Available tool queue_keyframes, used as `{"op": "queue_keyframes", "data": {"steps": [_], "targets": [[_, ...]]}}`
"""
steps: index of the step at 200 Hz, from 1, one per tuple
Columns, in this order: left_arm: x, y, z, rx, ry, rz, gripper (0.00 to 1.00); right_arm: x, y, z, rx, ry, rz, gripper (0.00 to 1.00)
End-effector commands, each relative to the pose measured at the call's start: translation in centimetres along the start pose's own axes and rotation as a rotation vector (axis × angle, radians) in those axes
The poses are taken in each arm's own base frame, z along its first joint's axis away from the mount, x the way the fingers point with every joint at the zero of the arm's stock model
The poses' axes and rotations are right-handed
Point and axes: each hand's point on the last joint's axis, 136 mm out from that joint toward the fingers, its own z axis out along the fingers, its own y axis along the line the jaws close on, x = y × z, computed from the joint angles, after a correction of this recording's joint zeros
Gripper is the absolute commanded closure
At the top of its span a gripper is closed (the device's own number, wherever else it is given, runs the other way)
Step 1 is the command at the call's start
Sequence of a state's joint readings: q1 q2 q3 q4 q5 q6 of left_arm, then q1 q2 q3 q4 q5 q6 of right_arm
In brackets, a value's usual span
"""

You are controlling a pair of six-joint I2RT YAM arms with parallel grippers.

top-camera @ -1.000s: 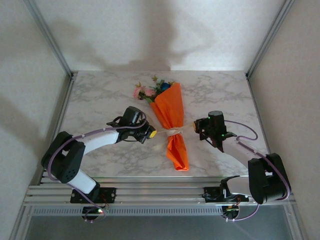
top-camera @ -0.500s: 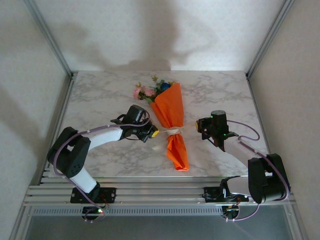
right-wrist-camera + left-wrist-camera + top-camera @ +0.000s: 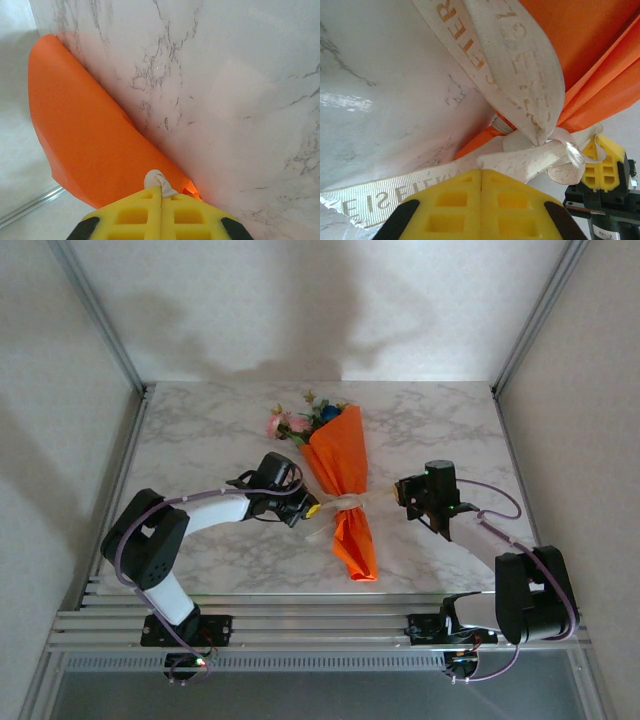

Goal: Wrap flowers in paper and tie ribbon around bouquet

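1. The bouquet (image 3: pixel 345 480) lies wrapped on the desk (image 3: pixel 200 440), its blooms (image 3: pixel 300 422) at the far end. The ribbon (image 3: pixel 512 65) is gathered round its narrow waist.
2. The left hand (image 3: pixel 481 172) sits just left of the bouquet's waist, fully closed and pinching one ribbon tail. The right hand (image 3: pixel 161 192) sits just right of the waist, fully closed on the twisted tip of the other tail.
3. Nothing pins the bouquet down. If one hand pulls harder than the other, the light cone would likely slide or swing toward it and the knot would not tighten.
4. The right hand grips only the very end of its tail, so tension could slip it free.
5. Pulling too hard could crease or tear the thin orange paper (image 3: pixel 90 145) at the waist.
6. The left wrist view does not show clearly whether this is a full knot or a single crossing. If it is a single crossing, releasing now may let it slacken and the paper unroll.
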State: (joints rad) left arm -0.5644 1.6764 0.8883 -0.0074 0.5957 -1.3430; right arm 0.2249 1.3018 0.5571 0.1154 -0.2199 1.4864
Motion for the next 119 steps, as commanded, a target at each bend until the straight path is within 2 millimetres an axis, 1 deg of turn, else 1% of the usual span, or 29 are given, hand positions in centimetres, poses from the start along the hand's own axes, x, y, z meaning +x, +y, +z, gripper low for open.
{"op": "queue_keyframes", "data": {"steps": [1, 15, 26, 49, 64, 82, 95, 119], "targets": [[-0.5, 2.8, 0.3, -0.098, -0.019, -0.056, 1.00, -2.4, 0.3, 0.5, 0.008, -0.069, -0.015, 0.99], [-0.3, 2.6, 0.5, -0.093, -0.012, -0.051, 1.00, -1.6, 0.1, 1.2, 0.005, -0.016, -0.022, 0.91], [-0.2, 2.5, 0.6, -0.090, -0.008, -0.048, 1.00, -1.0, -0.1, 1.3, 0.011, 0.005, -0.030, 0.84], [0.1, 2.3, 0.9, -0.091, 0.003, -0.040, 1.00, -0.2, -0.2, 0.6, 0.032, 0.006, -0.066, 0.71], [0.2, 2.2, 1.0, -0.090, 0.006, -0.037, 1.00, 0.9, -0.4, 0.3, 0.049, 0.018, -0.091, 0.63], [0.2, 2.2, 1.1, -0.092, 0.006, -0.037, 1.00, 2.2, -0.8, 0.1, 0.055, 0.029, -0.097, 0.58], [0.3, 2.3, 1.1, -0.093, 0.008, -0.035, 1.00, 3.2, -1.1, 0.1, 0.060, 0.042, -0.093, 0.56], [0.4, 2.4, 1.1, -0.096, 0.009, -0.036, 1.00, 4.4, -1.1, 0.7, 0.062, 0.060, -0.088, 0.53]]}}
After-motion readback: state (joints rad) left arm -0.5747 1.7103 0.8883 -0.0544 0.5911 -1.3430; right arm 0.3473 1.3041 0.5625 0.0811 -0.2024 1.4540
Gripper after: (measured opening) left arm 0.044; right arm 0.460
